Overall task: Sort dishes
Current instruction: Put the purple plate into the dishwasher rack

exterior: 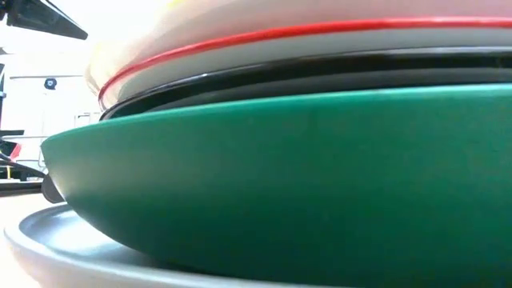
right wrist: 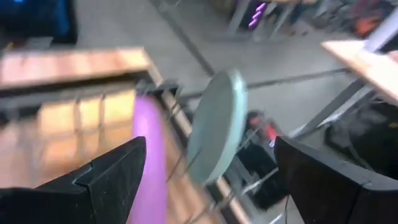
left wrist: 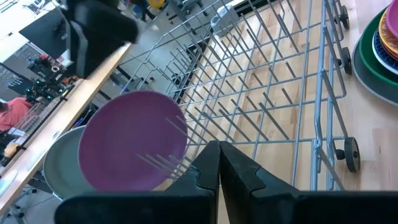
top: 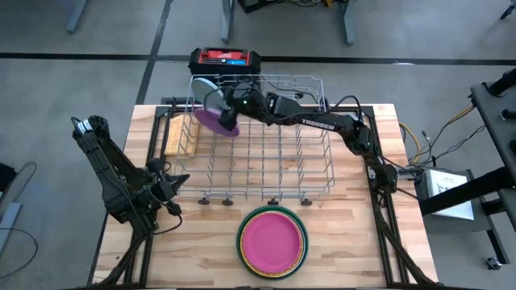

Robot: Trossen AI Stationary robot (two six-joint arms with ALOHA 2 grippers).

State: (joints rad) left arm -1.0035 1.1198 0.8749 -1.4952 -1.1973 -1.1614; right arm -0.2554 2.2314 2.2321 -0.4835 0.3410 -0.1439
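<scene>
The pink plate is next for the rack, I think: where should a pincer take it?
Probably by the rim of the pink plate, from the side facing the rack: it lies flat on top of the stack, so only its thin edge offers a grip.

Right gripper (top: pixel 228 103) reaches to the far left with fingers spread wide; left gripper (top: pixel 179 180) waits near left, fingers closed

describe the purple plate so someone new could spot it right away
Find the silver wire dish rack at the table's far side. In its far left corner, by the right gripper, the purple plate stands on edge beside a pale grey-green plate; it alone is purple.
</scene>
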